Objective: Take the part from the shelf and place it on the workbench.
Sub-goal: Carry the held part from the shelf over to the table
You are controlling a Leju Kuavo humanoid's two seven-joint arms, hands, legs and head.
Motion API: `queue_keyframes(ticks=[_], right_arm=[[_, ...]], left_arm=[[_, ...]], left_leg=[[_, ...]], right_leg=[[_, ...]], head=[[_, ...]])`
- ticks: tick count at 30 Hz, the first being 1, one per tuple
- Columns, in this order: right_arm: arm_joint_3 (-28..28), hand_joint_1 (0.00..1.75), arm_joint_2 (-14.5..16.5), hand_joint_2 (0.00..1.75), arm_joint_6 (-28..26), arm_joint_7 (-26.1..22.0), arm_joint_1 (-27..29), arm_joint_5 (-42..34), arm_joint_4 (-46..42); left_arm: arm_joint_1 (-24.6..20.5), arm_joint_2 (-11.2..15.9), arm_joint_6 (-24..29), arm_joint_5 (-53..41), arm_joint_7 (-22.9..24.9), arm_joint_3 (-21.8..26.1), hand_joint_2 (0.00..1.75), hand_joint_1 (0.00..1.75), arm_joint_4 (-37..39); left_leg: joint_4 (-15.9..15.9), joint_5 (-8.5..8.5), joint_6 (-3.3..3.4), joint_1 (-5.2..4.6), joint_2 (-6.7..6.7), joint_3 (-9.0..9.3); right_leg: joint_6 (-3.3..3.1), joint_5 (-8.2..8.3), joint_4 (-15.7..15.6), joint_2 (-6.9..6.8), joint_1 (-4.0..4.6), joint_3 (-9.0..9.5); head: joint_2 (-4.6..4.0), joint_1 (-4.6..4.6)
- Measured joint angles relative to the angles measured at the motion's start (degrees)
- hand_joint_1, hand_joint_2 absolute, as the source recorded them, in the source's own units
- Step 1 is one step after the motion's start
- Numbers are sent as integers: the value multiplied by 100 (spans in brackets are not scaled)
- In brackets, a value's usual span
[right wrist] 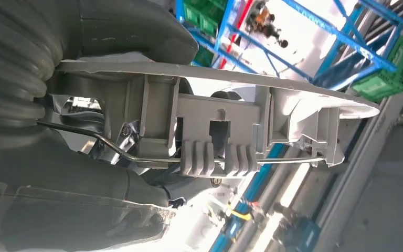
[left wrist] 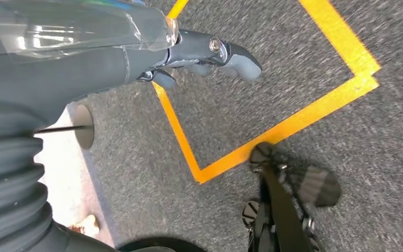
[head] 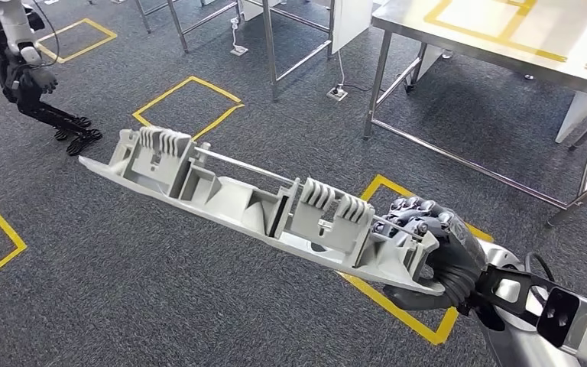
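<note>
right hand (head: pixel 439 248) clamped round one end of the long grey part (head: pixel 252 202), which juts out slanting upward over the carpet (head: pixel 160 298) | left hand (left wrist: pixel 210 55) holds nothing, fingers loosely apart above yellow floor tape (left wrist: pixel 273 139) | no legible writing | steel workbench (head: pixel 504 38) ahead on the right, its near edge well apart from the part, open carpet between
</note>
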Motion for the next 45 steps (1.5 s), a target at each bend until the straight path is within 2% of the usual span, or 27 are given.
queue_keyframes(ticks=[2, 3, 5, 6, 7, 9, 11, 13, 15, 17, 18, 19, 20, 22, 23, 24, 26, 28, 30, 32, 33, 35, 37, 39, 41, 43, 45], right_arm=[[51, 175, 61, 175, -49, 22, -45, 16, 3], [75, 175, 79, 175, -69, 22, -56, 35, 4], [112, 175, 100, 175, -97, 20, -74, 73, 5], [126, 175, 108, 175, -107, 18, -86, 85, 5], [138, 175, 117, 175, -114, 15, -103, 91, 6], [158, 175, 139, 175, -127, 4, -131, 101, 9], [174, 175, 152, 175, -146, -6, -144, 140, 11], [184, 175, 156, 175, -166, -13, -159, 186, 16], [199, 175, 163, 175, -178, -19, -175, 202, 28], [215, 175, 175, 175, -183, -23, -175, 207, 46], [219, 175, 180, 175, -185, -23, -174, 210, 55], [220, 175, 182, 175, -187, -23, -174, 216, 62], [219, 175, 183, 175, -192, -23, -176, 229, 66], [217, 175, 185, 175, -214, -20, -187, 263, 69], [217, 175, 187, 175, -227, -19, -195, 278, 69], [215, 175, 187, 175, -243, -18, -202, 285, 72], [208, 175, 176, 175, -278, -17, -211, 287, 84], [201, 175, 158, 175, -314, -20, -226, 284, 109], [207, 175, 151, 175, -340, -32, -245, 274, 146], [218, 175, 152, 175, -355, -49, -250, 269, 193], [222, 175, 152, 175, -358, -55, -249, 270, 217], [229, 175, 150, 175, -362, -66, -252, 266, 265], [239, 175, 146, 175, -374, -95, -280, 226, 313], [268, 175, 139, 175, -419, -127, -344, 158, 362], [313, 175, 124, 175, -490, -145, -404, 94, 406], [355, 175, 101, 175, -553, -150, -455, 61, 444], [398, 175, 89, 175, -599, -150, -510, 55, 482]], left_arm=[[18, -3, -8, -3, 2, 1, 175, 0, 1], [25, -6, -13, -4, 3, 1, 175, 0, 1], [30, -9, -19, -7, 3, 1, 175, 0, 1], [28, -7, -20, -8, 3, 1, 175, 0, 0], [28, -5, -23, -9, 3, 0, 175, 0, -1], [31, -4, -31, -10, 3, 0, 175, 0, -1], [32, -8, -48, -11, 2, 1, 175, 0, -1], [28, -11, -63, -11, -2, 1, 175, 0, -2], [39, -10, -66, -11, -6, 1, 175, 0, -3], [56, -9, -66, -12, -6, 1, 175, 0, -3], [59, -9, -66, -11, -6, 1, 175, 0, -3], [58, -10, -67, -11, -6, 1, 175, 0, -3], [54, -11, -68, -11, -6, 1, 175, 0, -3], [47, -13, -76, -15, -6, 1, 175, 0, -3], [45, -13, -81, -19, -6, 1, 175, 0, -3], [44, -12, -85, -25, -6, 0, 175, 0, -3], [40, -11, -98, -43, -6, 0, 175, 0, -3], [28, -15, -126, -55, -7, -1, 175, 0, -2], [29, -19, -136, -58, -8, -2, 175, 0, -1], [51, -17, -125, -61, -8, -2, 175, 0, -1], [60, -18, -121, -62, -9, -2, 175, 0, -1], [66, -21, -126, -62, -12, -2, 175, 0, -1], [65, -20, -163, -63, -33, -2, 175, 0, -1], [65, -21, -205, -64, -78, -3, 175, 0, -1], [63, -22, -238, -63, -120, -2, 175, 0, 0], [54, -19, -266, -55, -153, -2, 175, 0, 0], [56, -14, -273, -46, -174, -2, 175, 0, -1]], left_leg=[[672, -214, 4, -1, -77, -341], [710, -156, 12, 0, -85, -370], [101, 229, 39, 5, -158, -86], [-338, 401, 55, 14, -305, 127], [-693, 520, 67, 22, -426, 293], [-974, 562, 95, 18, -560, 437], [-989, 601, 158, 13, -423, 450], [-1018, 643, 239, 28, -276, 440], [-1028, 656, 277, 23, -118, 420], [-1026, 655, 284, 11, 53, 406], [-1025, 654, 284, 6, 132, 404], [-1025, 652, 283, 4, 204, 407], [-1024, 648, 277, 2, 269, 417], [-1017, 629, 249, -20, 378, 438], [-1012, 620, 229, -35, 426, 443], [-1010, 615, 207, -48, 473, 447], [-1013, 606, 149, -48, 552, 451], [-865, 482, 70, -24, 366, 388], [-255, 140, 16, -1, 42, 106], [526, -168, 2, 5, -71, -277], [702, -180, 1, 7, -79, -376], [328, 129, 10, 24, -112, -222], [-528, 508, 27, 56, -303, 181], [-965, 618, 57, 67, -453, 383], [-985, 614, 120, 53, -384, 398], [-1005, 647, 207, 58, -259, 417], [-1020, 667, 269, 61, -127, 417]], right_leg=[[-17, 18, 3, 116, 6, -27], [-15, 25, 3, 179, 8, -30], [3, 39, 4, 309, 7, -24], [21, 48, 6, 371, 8, -25], [44, 59, 10, 432, 11, -37], [112, 95, 3, 548, 6, -77], [187, 134, -14, 637, -13, -124], [238, 7, 181, 436, 0, -249], [271, -371, 855, 115, 19, -557], [297, -668, 1591, 20, 18, -865], [296, -674, 1703, 11, 19, -887], [286, -576, 1558, -5, 20, -781], [266, -409, 1181, -53, 24, -556], [203, -146, 306, -286, 54, -68], [166, -89, 48, -362, 73, 70], [133, -85, -53, -392, 91, 116], [71, -60, -54, -264, 96, 97], [12, -25, -71, -161, 65, 87], [-29, 1, -79, -61, 38, 69], [-44, 16, -77, 58, 36, 45], [-43, 21, -75, 123, 35, 39], [-30, 32, -72, 257, 30, 42], [5, 43, -65, 385, 33, 37], [68, 67, -60, 503, 37, -1], [144, 101, -79, 610, 20, -43], [200, 42, 20, 476, 16, -118], [239, -260, 558, 162, 27, -371]], head=[[0, -3], [0, -3], [0, -2], [0, -1], [0, 2], [0, 4], [0, 3], [1, 28], [1, 56], [0, 59], [0, 60], [0, 59], [0, 60], [1, 56], [1, 51], [1, 46], [0, 43], [0, 36], [1, 22], [1, 17], [0, 17], [0, 17], [0, 19], [1, 20], [1, 21], [1, 36], [0, 61]])
